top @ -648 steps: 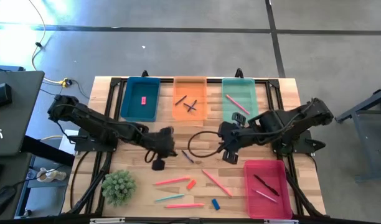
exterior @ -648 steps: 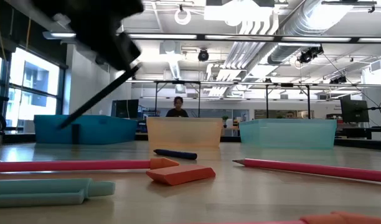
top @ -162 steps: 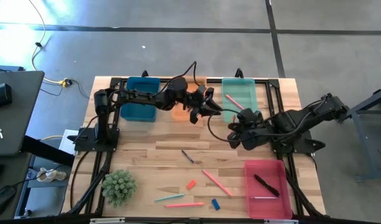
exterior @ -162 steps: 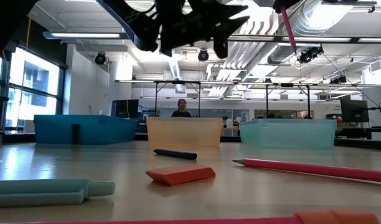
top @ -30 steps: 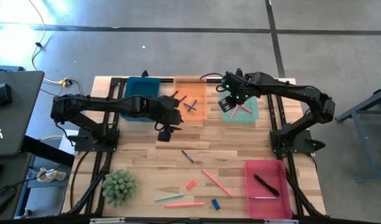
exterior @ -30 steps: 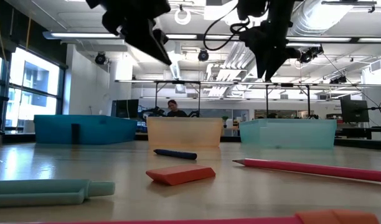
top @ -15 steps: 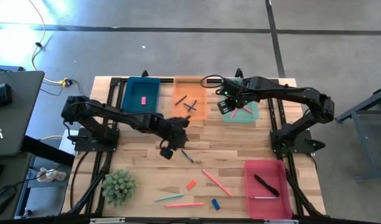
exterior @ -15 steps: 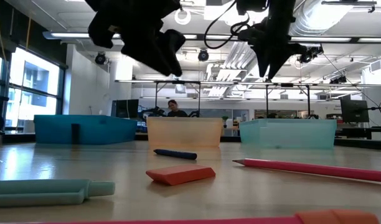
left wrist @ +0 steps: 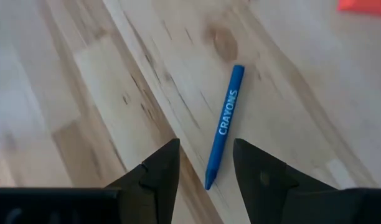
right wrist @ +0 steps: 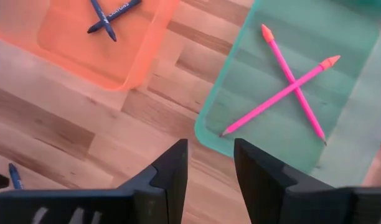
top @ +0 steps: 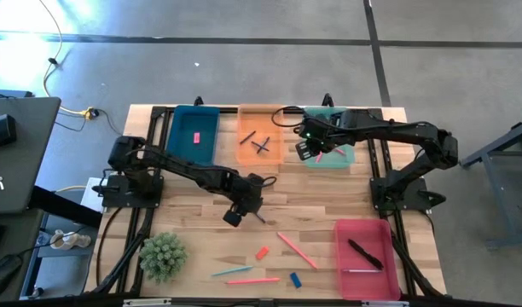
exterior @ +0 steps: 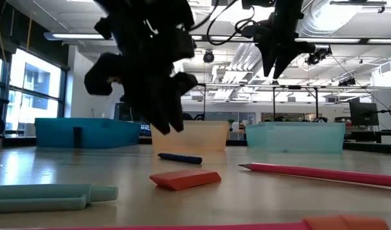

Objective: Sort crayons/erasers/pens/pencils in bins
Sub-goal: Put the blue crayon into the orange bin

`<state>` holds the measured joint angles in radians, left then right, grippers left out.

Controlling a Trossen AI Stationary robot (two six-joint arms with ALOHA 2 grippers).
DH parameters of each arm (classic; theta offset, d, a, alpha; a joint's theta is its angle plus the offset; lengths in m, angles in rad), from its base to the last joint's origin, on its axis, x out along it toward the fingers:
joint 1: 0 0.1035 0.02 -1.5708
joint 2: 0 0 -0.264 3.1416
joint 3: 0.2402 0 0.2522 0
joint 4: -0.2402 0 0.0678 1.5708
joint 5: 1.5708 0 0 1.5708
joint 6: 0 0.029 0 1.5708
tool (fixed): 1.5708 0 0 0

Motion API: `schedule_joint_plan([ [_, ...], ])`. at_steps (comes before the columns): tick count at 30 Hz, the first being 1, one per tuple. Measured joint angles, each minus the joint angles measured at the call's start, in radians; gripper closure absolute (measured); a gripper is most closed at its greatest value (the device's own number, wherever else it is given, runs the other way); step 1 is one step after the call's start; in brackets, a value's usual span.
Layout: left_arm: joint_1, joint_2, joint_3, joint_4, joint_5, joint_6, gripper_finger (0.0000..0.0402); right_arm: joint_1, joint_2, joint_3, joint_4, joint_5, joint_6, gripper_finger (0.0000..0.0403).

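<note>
A short blue crayon (left wrist: 225,127) lies flat on the wood in the middle of the table (top: 193,196). My left gripper (left wrist: 206,171) hangs open just above it, pointing down, with the crayon's near end showing between the fingers; in the high view my left gripper (top: 246,207) is beside the crayon (top: 259,217). My right gripper (right wrist: 209,168) is open and empty, high over the near left corner of the green-teal bin (right wrist: 302,37). Two pink pencils (right wrist: 293,87) lie crossed in that bin. The orange bin (top: 261,135) holds crayons (right wrist: 109,15).
The blue-teal bin (top: 193,135) holds a pink eraser (top: 195,137), and the red-pink bin (top: 362,257) a black pen (top: 363,251). Near the front edge lie an orange eraser (top: 262,252), a blue eraser (top: 294,279), pink pencils (top: 296,249) and a light blue pencil (top: 231,271). A small plant (top: 163,256) stands front left.
My left gripper has shifted a little toward the table's right and has come down over the blue crayon. My right gripper has moved from over the middle of the table toward the far side and come lower, over the green-teal bin's corner.
</note>
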<state>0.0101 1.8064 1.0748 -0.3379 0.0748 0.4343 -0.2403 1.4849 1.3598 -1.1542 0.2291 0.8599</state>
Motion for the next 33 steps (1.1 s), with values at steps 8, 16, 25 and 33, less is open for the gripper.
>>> schedule_joint_plan([
  [8,-0.001,0.060,0.000,0.000,0.000,-0.011,0.0266,0.021,0.000,0.000,0.000,0.041,0.000,0.0279],
  [16,-0.020,0.084,0.001,0.011,0.000,-0.012,0.0270,0.021,0.000,-0.001,0.000,0.057,-0.001,0.0279],
  [25,-0.024,0.137,0.007,0.017,-0.018,-0.055,0.0289,0.020,0.000,-0.001,-0.005,0.057,-0.003,0.0279],
  [33,-0.027,0.137,0.005,0.024,-0.041,-0.035,0.0367,0.020,0.000,-0.001,-0.006,0.036,0.004,0.0279],
])
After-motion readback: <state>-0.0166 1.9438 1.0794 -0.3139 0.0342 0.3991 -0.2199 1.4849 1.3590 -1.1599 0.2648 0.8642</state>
